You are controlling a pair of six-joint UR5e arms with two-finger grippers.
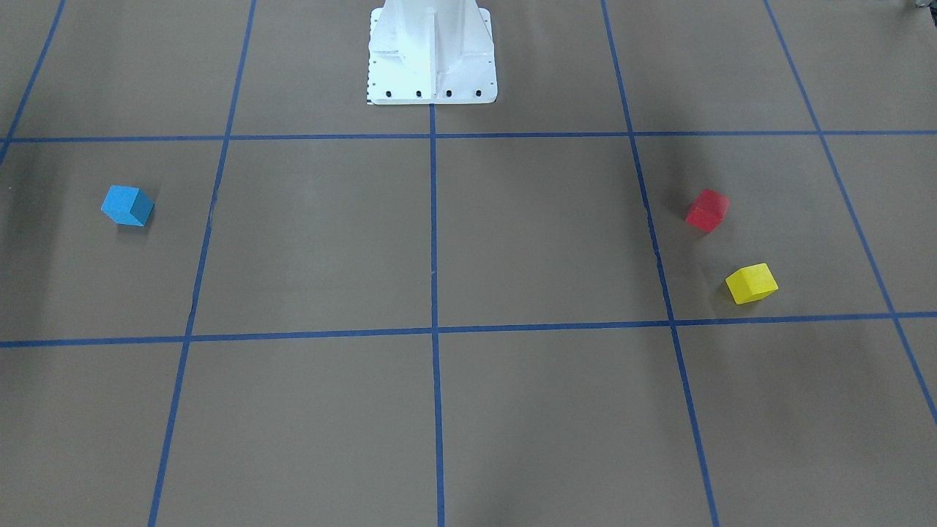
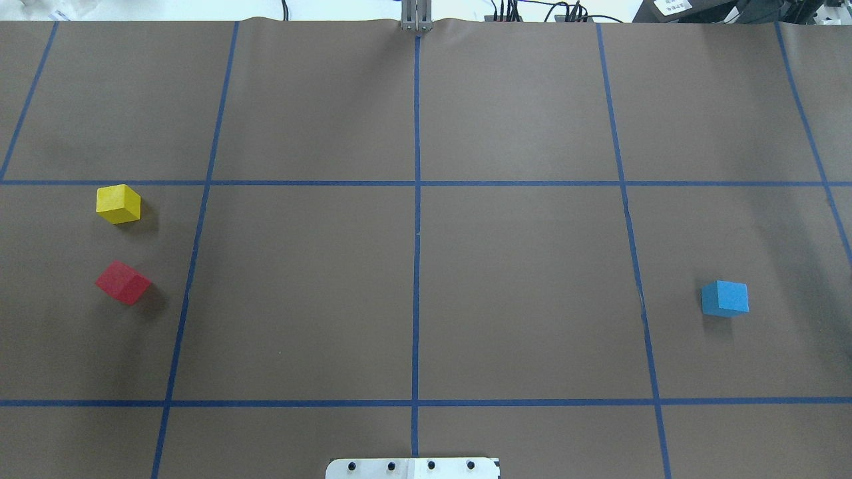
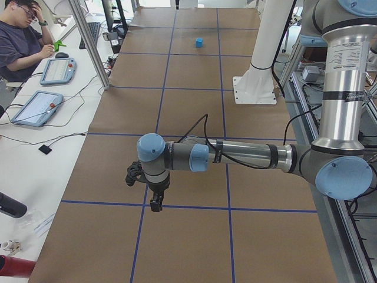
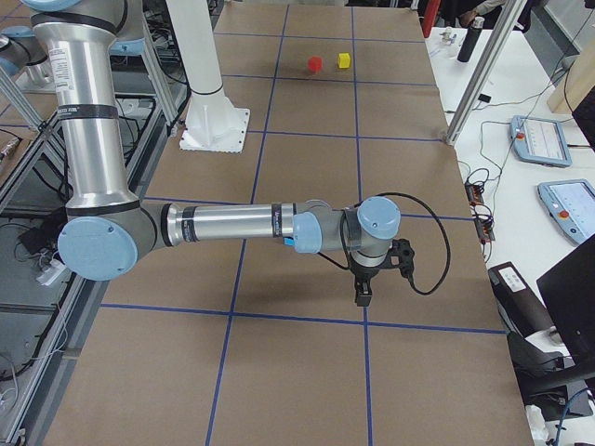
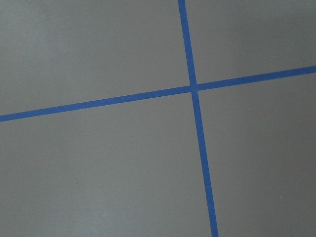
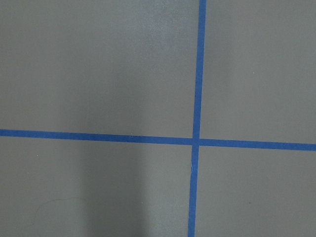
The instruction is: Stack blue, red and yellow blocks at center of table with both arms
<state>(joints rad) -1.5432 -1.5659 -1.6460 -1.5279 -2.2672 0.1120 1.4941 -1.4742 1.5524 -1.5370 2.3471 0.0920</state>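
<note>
The blue block sits alone on the robot's right side of the table, also seen in the overhead view. The red block and the yellow block lie close together on the robot's left side, the yellow one farther from the base. The left gripper shows only in the exterior left view, pointing down near that table end; I cannot tell whether it is open. The right gripper shows only in the exterior right view, also pointing down; I cannot tell its state. Both wrist views show only bare paper and tape.
Brown paper with a blue tape grid covers the table. The white robot pedestal stands at the near middle edge. An operator sits at a side desk with teach pendants. Cables run along the table's far edge.
</note>
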